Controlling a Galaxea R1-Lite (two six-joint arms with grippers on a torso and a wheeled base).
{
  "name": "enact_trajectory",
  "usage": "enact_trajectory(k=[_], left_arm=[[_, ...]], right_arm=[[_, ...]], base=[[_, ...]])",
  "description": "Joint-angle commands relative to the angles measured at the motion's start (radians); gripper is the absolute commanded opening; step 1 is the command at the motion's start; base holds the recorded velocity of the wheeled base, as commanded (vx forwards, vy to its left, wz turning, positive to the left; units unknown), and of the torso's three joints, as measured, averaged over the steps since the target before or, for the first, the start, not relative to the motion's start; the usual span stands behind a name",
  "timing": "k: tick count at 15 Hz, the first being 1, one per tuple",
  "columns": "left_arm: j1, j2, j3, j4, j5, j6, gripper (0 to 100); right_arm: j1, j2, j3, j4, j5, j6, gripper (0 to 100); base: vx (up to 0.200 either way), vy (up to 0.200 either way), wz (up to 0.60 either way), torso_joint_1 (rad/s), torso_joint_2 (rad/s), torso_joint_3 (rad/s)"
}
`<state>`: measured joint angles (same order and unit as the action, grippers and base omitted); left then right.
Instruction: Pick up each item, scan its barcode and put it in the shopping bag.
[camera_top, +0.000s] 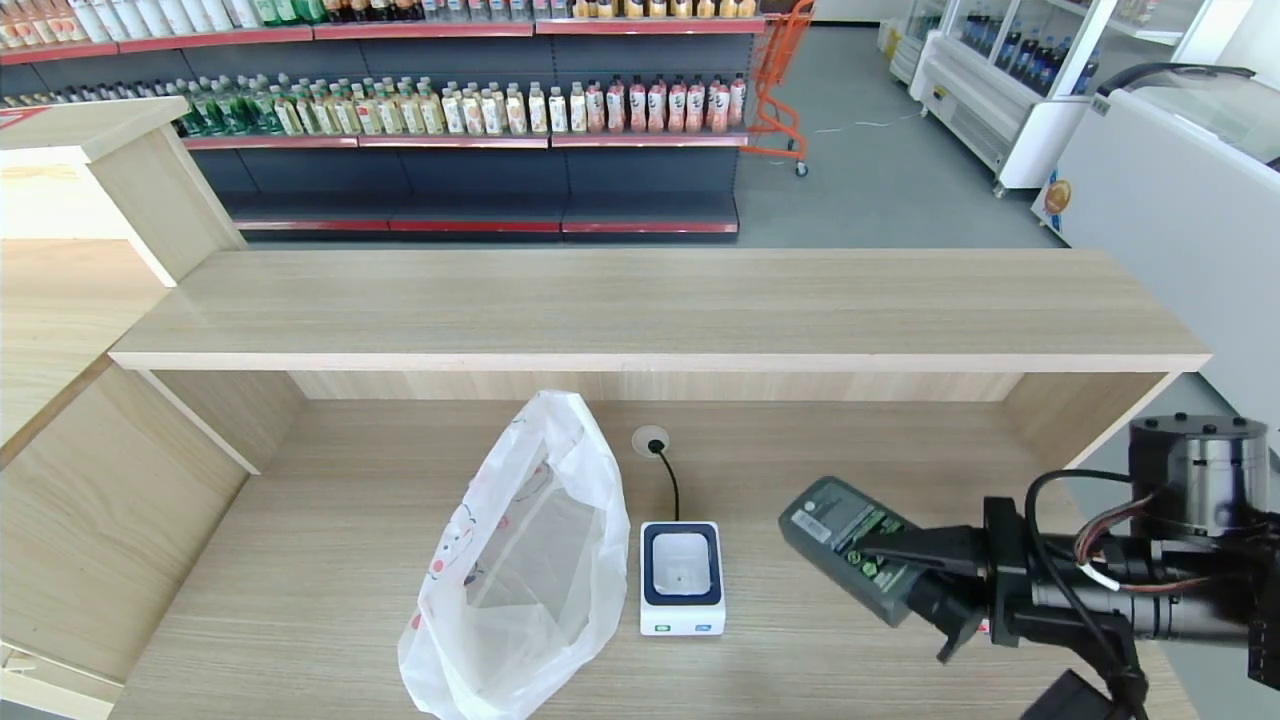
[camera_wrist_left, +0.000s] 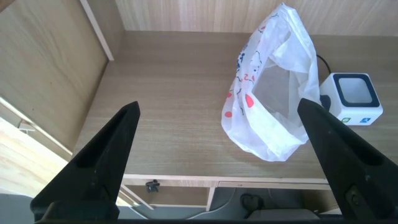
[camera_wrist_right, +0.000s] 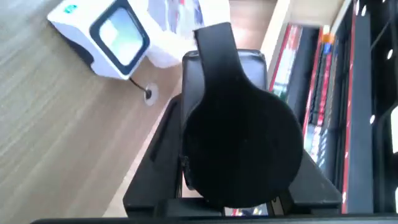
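Pack (camera_top: 835, 525), probably a grey box, sits clamped in the right gripper (camera_top: 892, 575) over the desk's (camera_top: 300, 560) right side, near the scanner (camera_top: 681, 577). Bag (camera_top: 520, 570) stands by the front edge. Left gripper (camera_wrist_left: 219, 107) gapes empty.

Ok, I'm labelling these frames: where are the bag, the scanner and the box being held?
bag (camera_top: 520, 560): head view, clear side panel.
scanner (camera_top: 682, 574): head view, glass window.
box (camera_top: 822, 520): head view, labelled face.
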<state>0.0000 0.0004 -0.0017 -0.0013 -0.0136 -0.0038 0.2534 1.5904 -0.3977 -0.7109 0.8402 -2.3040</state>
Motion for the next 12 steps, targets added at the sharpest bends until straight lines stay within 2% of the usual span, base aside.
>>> enact_trajectory(k=[1, 3, 5, 7, 12], left_arm=[[0.0, 0.0, 0.0, 0.0, 0.0, -0.001, 100], [0.0, 0.0, 0.0, 0.0, 0.0, -0.001, 100], [0.0, 0.0, 0.0, 0.0, 0.0, -0.001, 100], [0.0, 0.0, 0.0, 0.0, 0.0, -0.001, 100], [0.0, 0.0, 0.0, 0.0, 0.0, -0.001, 100]], right_arm=[[0.07, 0.0, -0.003, 0.261, 0.089, -0.314, 0], [0.083, 0.0, -0.01, 0.38, 0.119, -0.469, 0], [0.09, -0.013, -0.02, 0.381, 0.232, -0.531, 0], [0.145, -0.01, -0.035, 0.38, 0.283, -0.546, 0], [0.227, 0.011, -0.058, 0.369, 0.284, -0.568, 0]], base=[[0.0, 0.0, 0.0, 0.0, 0.0, 0.0], [0.0, 0.0, 0.0, 0.0, 0.0, 0.0], [0.0, 0.0, 0.0, 0.0, 0.0, 0.0], [0.0, 0.0, 0.0, 0.0, 0.0, 0.0], [0.0, 0.0, 0.0, 0.0, 0.0, 0.0]])
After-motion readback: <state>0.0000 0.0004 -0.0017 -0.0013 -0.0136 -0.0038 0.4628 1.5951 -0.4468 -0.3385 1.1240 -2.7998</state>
